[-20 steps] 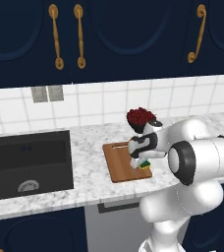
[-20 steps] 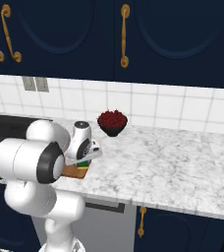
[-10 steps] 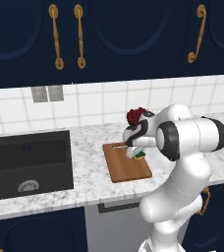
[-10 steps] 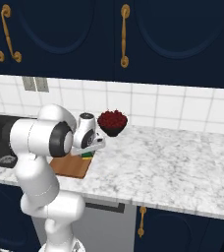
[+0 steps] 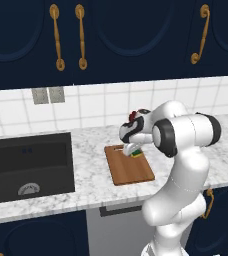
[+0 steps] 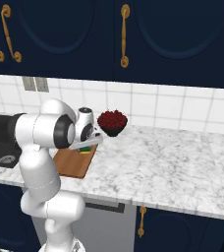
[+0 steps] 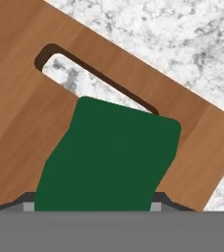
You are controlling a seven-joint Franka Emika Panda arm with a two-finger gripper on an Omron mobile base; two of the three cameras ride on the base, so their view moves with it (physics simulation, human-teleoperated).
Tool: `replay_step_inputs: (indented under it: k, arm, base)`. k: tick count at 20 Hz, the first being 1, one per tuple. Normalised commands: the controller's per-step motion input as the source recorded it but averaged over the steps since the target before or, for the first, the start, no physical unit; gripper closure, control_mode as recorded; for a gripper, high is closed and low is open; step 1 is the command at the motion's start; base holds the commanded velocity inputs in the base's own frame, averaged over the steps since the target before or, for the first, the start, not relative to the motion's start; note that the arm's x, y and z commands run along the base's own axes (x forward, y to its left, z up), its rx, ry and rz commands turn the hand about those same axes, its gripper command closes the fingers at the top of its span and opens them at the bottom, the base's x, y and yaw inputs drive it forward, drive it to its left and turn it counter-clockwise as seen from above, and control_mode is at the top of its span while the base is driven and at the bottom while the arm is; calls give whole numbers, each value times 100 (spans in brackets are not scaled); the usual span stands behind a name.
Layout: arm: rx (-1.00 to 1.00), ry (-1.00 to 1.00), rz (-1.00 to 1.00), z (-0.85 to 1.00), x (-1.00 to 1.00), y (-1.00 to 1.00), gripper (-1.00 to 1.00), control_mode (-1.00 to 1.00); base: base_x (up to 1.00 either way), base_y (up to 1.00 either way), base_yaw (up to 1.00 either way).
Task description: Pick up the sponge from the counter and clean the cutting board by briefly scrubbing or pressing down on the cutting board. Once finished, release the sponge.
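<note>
The jaws are clamped on the sponge (image 7: 109,157), whose dark green face fills the space right in front of them in the hand view, with the gripper (image 5: 134,149) pointing down at the counter (image 6: 173,157). Seen from the left base camera, the sponge (image 5: 135,153) shows a sliver of yellow and green just under the jaws. Directly below it lies the cutting board (image 7: 45,123), and the sponge overlaps the near edge of the board's slot handle (image 7: 60,61), through which the marble shows. Whether the sponge presses on the wood or sits just above it cannot be told. The board (image 5: 128,165) stretches from the jaws toward the robot's base. Beyond the jaws, near the tiled wall, stands a dark bowl of red fruit (image 6: 112,121). Well to the left of the jaws the black sink (image 5: 28,162) is sunk into the counter.
</note>
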Motion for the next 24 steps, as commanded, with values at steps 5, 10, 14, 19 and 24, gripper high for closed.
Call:
replay_step_inputs:
  k: [5, 10, 14, 19, 24]
  arm:
    - [6, 0, 7, -2, 0, 29, 100, -100]
    - [13, 4, 4, -23, -5, 9, 100, -100]
    - [4, 10, 9, -36, -28, 0, 100, -100]
    - [-3, 5, 13, -36, -64, 16, 100, -100]
    - [-11, 0, 5, -30, -84, 31, 100, -100]
  base:
    - [0, 0, 0]
    - [0, 0, 0]
    - [0, 0, 0]
    - [0, 0, 0]
    - [0, 0, 0]
